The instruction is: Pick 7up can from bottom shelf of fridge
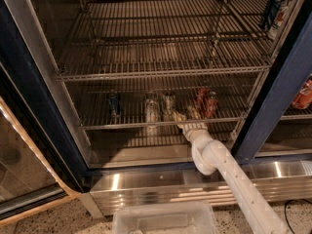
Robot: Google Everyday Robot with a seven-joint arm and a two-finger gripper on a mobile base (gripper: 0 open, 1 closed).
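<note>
the gripper [181, 116] hovers at the front rail of the bottom shelf [112, 126], just right of the 7up can [168, 104]; its jaws are partly open. the can stands upright between a paler can [152, 110] and red cans [204, 101]. best to reach in level, centred on it, nudging neither neighbour.
</note>
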